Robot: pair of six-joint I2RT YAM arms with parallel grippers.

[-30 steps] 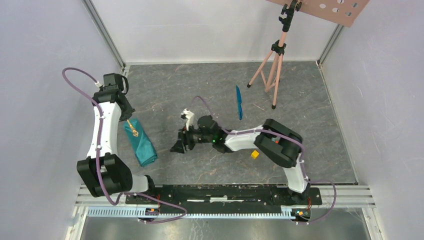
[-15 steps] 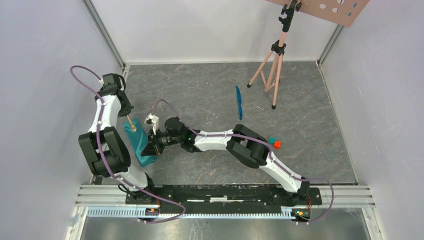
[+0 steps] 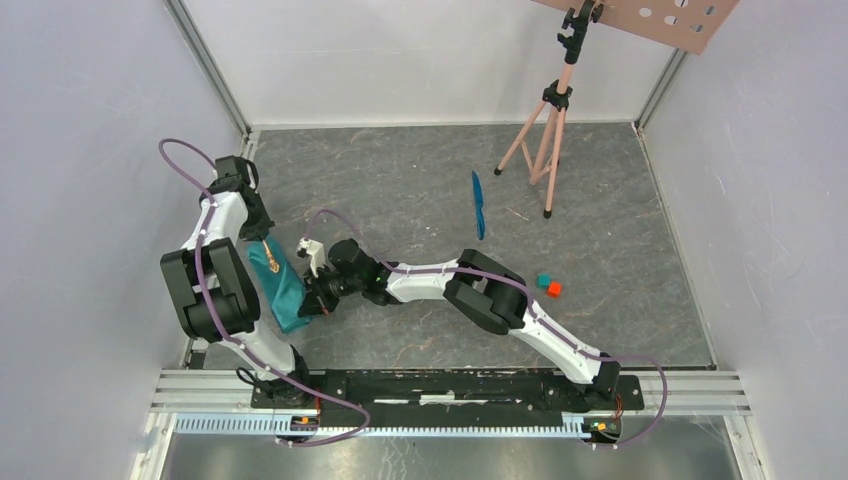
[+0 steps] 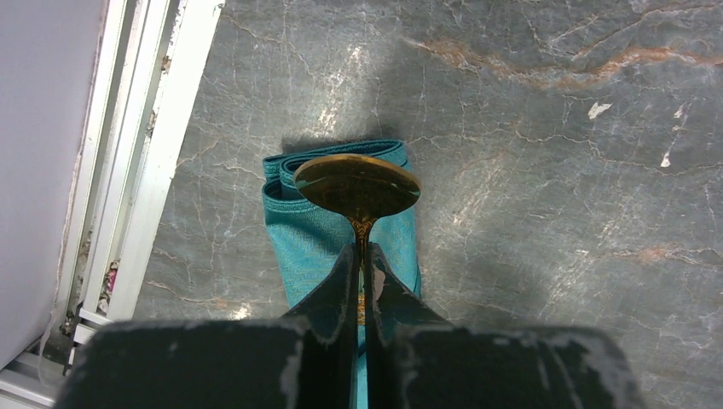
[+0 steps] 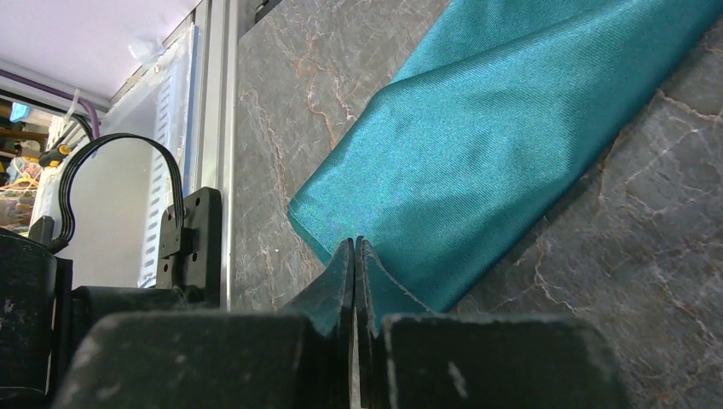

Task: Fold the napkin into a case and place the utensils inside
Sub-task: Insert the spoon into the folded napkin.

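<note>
The napkin (image 3: 285,297) lies folded into a narrow teal case at the left of the table, seen close up in the left wrist view (image 4: 317,234) and the right wrist view (image 5: 477,145). My left gripper (image 3: 263,243) (image 4: 362,249) is shut on the handle of the gold spoon (image 3: 272,263) (image 4: 356,181), whose bowl hangs over the case's far, layered end. My right gripper (image 3: 316,303) (image 5: 355,242) is shut, its tips at the case's near right edge, and no cloth shows between them. Far off to the right lies the blue knife (image 3: 478,205).
A pink tripod (image 3: 545,125) stands at the back right. A teal cube (image 3: 544,281) and a red cube (image 3: 554,289) sit right of the right arm's elbow. An aluminium frame rail (image 4: 141,162) runs close along the napkin's left side.
The right arm stretched left from the table's middle to the napkin's near end, and its jaws went from open to shut. The left arm shifted slightly, still holding the spoon over the napkin.
</note>
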